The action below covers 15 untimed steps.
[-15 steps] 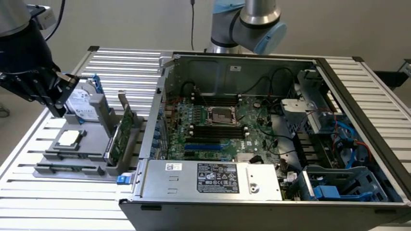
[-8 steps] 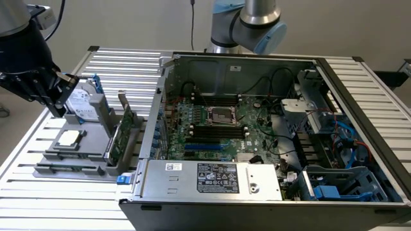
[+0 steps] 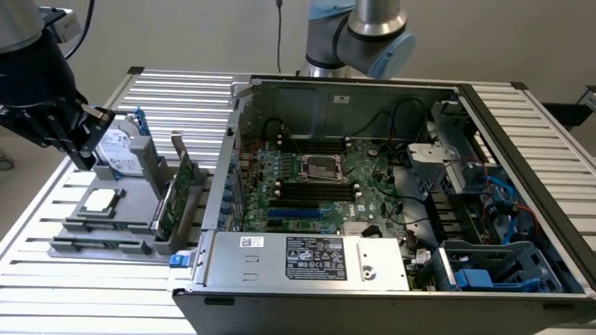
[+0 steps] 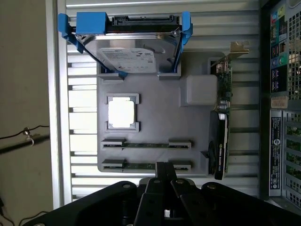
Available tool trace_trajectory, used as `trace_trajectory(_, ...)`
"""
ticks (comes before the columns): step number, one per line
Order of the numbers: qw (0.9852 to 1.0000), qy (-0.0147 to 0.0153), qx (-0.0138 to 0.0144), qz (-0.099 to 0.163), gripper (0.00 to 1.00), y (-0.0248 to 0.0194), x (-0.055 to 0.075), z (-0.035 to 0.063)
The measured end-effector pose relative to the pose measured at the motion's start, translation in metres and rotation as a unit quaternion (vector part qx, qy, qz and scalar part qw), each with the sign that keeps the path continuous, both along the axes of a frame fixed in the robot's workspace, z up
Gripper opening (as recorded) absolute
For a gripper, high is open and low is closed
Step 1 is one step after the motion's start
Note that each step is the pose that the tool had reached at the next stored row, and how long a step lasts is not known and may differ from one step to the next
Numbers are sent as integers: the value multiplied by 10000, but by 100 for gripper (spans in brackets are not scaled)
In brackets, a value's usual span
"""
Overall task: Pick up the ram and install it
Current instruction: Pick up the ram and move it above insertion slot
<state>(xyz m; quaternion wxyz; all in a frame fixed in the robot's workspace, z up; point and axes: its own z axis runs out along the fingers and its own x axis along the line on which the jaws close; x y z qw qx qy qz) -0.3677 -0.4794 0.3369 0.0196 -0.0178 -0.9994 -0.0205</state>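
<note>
Two ram sticks lie edge-up in holders on a grey fixture tray [image 4: 155, 113]: one ram stick [image 4: 146, 145] and a second ram stick [image 4: 138, 166] nearer my fingertips. My gripper [image 4: 164, 175] is shut with nothing in it, and its tips overlap the middle of the nearer stick. In the exterior view my gripper [image 3: 82, 155] hangs above the tray's far left corner, beside the hard drive [image 3: 121, 150]. The open computer case [image 3: 521, 146] holds the motherboard, with long black memory slots [image 3: 317, 190] beside the processor socket [image 3: 322, 167].
The tray also carries a hard drive in a blue caddy [image 4: 129, 47], a square processor [image 4: 121, 113] and an upright green expansion card [image 4: 221, 122]. The case wall [image 4: 280, 94] stands close beside the tray. The ribbed metal table [image 3: 84, 293] lies underneath.
</note>
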Motion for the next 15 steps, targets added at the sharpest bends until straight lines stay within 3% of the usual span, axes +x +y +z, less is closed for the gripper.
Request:
trace_trajectory(5, 10000, -4, 5, 34, 11, 0, -21, 0)
trace_trajectory(8, 9995, -4, 6, 306, 11, 0, -20, -3)
trace_trajectory(11, 9983, -4, 6, 576, 11, 0, -20, -5)
trace_trajectory(15, 9956, -4, 6, 940, 11, 0, -20, -9)
